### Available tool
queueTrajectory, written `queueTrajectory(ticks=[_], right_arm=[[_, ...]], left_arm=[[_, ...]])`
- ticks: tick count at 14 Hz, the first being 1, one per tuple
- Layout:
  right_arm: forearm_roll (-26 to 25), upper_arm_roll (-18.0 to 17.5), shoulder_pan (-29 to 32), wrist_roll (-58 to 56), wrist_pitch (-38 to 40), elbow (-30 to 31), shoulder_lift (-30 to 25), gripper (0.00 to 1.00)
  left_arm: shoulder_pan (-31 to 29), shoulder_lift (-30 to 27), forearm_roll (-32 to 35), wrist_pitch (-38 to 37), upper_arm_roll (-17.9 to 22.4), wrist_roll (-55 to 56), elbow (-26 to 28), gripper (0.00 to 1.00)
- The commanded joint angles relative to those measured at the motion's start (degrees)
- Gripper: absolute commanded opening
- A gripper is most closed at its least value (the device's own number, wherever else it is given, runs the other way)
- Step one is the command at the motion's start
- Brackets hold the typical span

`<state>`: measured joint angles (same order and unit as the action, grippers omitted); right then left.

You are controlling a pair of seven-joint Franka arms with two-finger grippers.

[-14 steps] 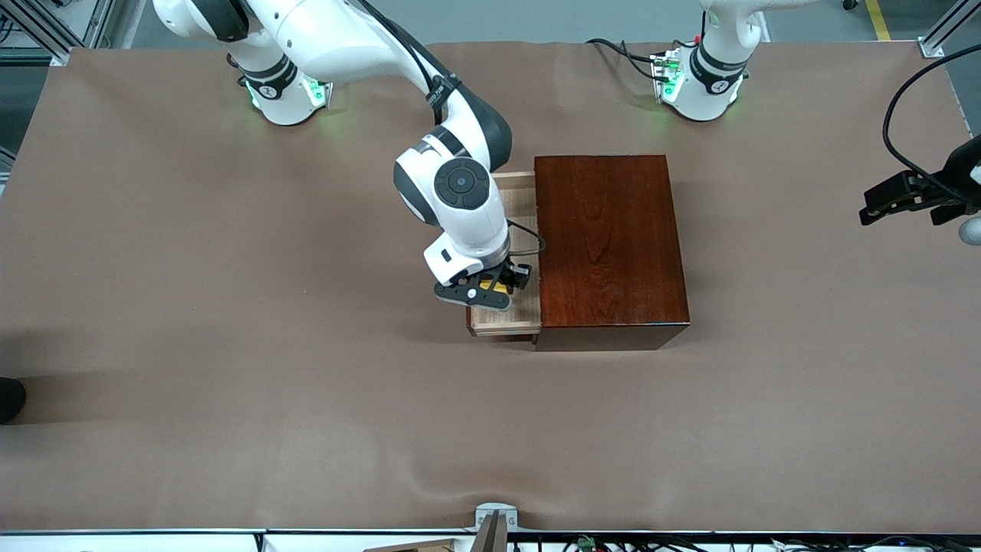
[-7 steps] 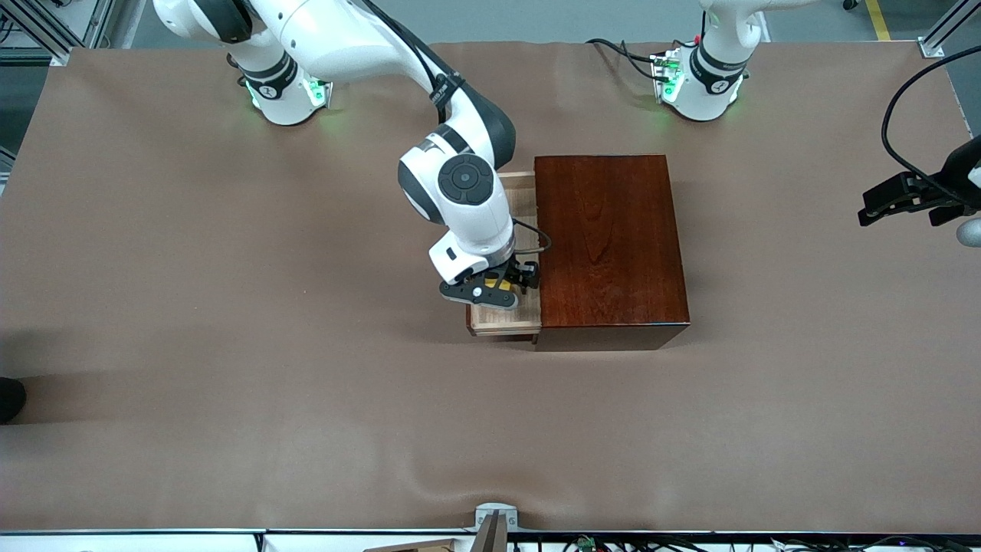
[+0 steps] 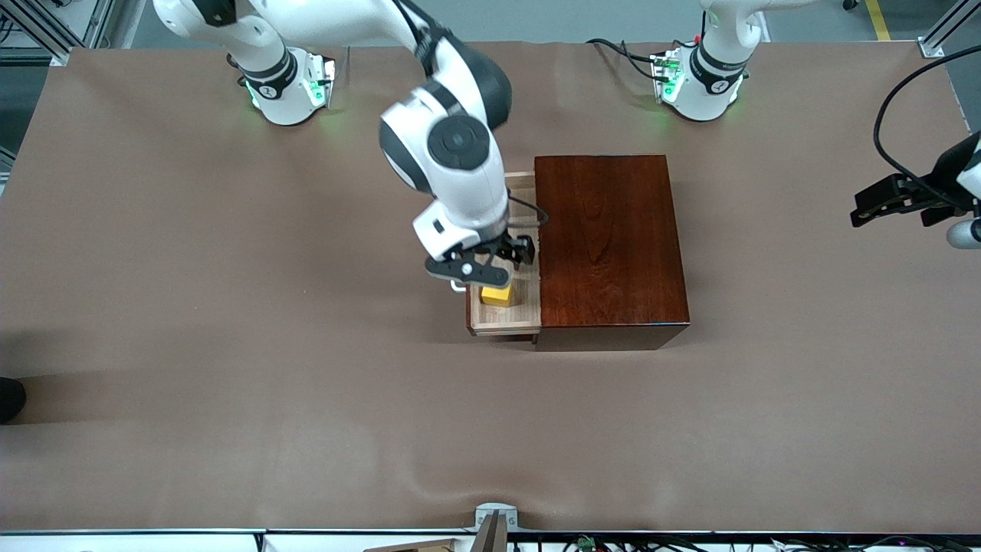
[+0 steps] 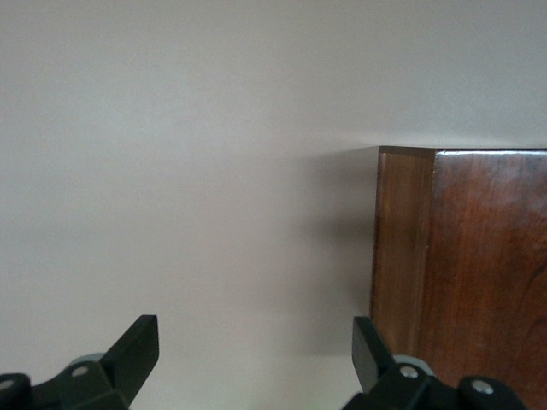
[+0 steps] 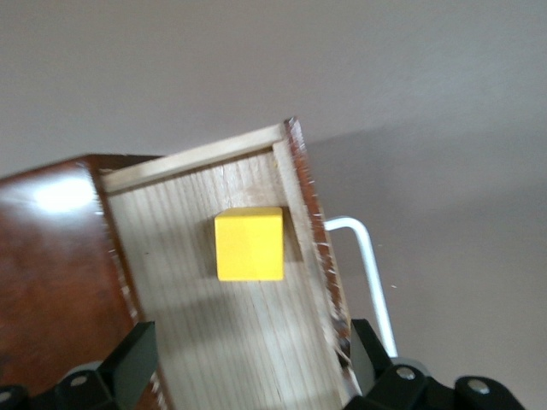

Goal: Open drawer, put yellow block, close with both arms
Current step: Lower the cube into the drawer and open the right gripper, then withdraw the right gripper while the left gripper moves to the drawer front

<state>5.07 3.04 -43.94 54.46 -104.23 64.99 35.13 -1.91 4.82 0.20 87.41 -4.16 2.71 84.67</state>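
Your right pincer (image 3: 481,270) hangs released over the drawer (image 3: 529,314), yellow block (image 3: 497,295) inside; left pincer (image 3: 893,201), spread open, waits frame-right.

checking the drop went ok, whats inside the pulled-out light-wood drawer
The small yellow cube lies alone on the light-wood drawer floor, by the front wall. The open right gripper hangs above it, covering part of the tray; the part inside the dark reddish-brown box is unseen.
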Motion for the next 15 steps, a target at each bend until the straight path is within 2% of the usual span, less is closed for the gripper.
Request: queueTrajectory(ticks=[1, 5, 9, 11, 15], right_arm=[[0.2, 0.1, 3.4, -0.8, 5.5, 1.9, -7.1, 1.00], [0.0, 0.1, 13.5, -17.6, 17.2, 4.6, -16.0, 1.00], [-1.2, 0.3, 22.7, -31.7, 17.4, 15.6, -26.9, 1.00], [-3.7, 0.2, 26.8, -38.5, 17.4, 18.4, -29.7, 1.00], [-5.7, 0.2, 36.2, -50.8, 17.7, 19.9, -31.5, 1.00]], left_arm=[[2.5, -0.1, -0.2, -0.9, -0.5, 5.6, 0.1, 1.00], [7.8, 0.6, -0.2, -0.8, -0.9, 14.1, 0.1, 1.00], [10.1, 0.7, -0.5, -0.7, -1.2, 15.1, 0.0, 1.00], [11.5, 1.5, -0.3, -0.7, -2.3, 20.0, -0.2, 1.00], [15.3, 3.8, -0.7, -0.1, -2.3, 32.7, -0.6, 1.00]])
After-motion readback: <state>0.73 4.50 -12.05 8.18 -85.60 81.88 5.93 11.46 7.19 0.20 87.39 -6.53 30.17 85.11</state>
